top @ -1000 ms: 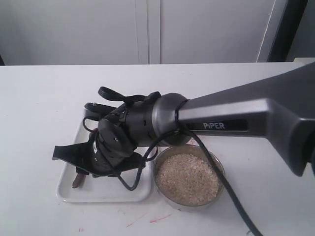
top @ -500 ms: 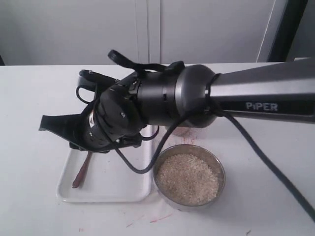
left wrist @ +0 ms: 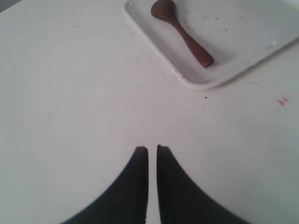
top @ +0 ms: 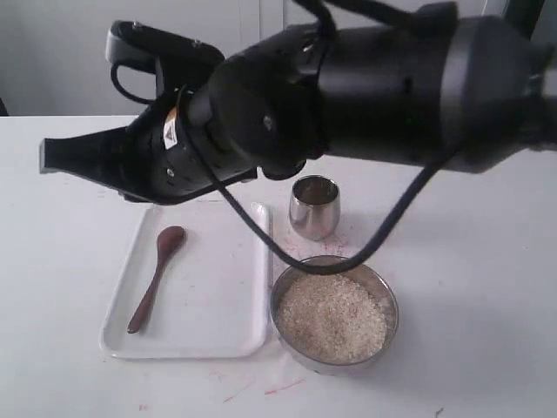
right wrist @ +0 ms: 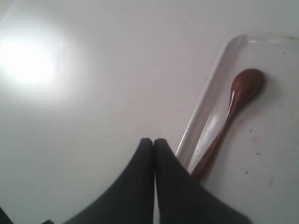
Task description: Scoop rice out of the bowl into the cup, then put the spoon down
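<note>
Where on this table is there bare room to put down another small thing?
Bare room: the table right of the cup and bowl, the table left of the tray, and the tray's half beside the spoon. Crowded where cup, bowl and tray corner meet.

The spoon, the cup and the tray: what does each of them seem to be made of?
The spoon looks like wood: it is dark reddish-brown with a slight sheen, so it may be varnished. The cup seems to be polished steel, since its wall mirrors the surroundings. The tray is smooth and white, probably plastic, though enamel or ceramic cannot be excluded.
</note>
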Controlling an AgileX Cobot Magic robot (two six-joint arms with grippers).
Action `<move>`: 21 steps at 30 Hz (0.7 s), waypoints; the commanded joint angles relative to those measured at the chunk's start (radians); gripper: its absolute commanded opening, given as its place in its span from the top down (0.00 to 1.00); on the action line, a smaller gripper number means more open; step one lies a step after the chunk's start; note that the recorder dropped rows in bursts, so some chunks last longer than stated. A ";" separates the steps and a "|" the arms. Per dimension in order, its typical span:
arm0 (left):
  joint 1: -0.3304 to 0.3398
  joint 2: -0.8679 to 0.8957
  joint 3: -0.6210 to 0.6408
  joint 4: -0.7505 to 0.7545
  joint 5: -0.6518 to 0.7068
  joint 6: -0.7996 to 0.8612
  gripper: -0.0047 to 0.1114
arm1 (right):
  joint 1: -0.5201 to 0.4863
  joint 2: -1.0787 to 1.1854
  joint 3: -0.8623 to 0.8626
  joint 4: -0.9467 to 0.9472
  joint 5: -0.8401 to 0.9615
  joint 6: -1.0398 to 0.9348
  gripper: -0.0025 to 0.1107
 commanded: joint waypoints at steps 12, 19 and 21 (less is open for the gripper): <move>-0.002 -0.003 0.009 -0.001 0.033 -0.006 0.84 | 0.026 -0.331 0.000 -0.014 0.059 -0.235 0.98; -0.002 -0.003 0.009 -0.001 0.033 -0.006 0.84 | 0.046 -0.465 0.027 -0.014 0.059 -0.277 0.98; -0.002 -0.003 0.009 -0.001 0.033 -0.006 0.84 | 0.046 -0.506 0.043 -0.014 0.059 -0.293 0.98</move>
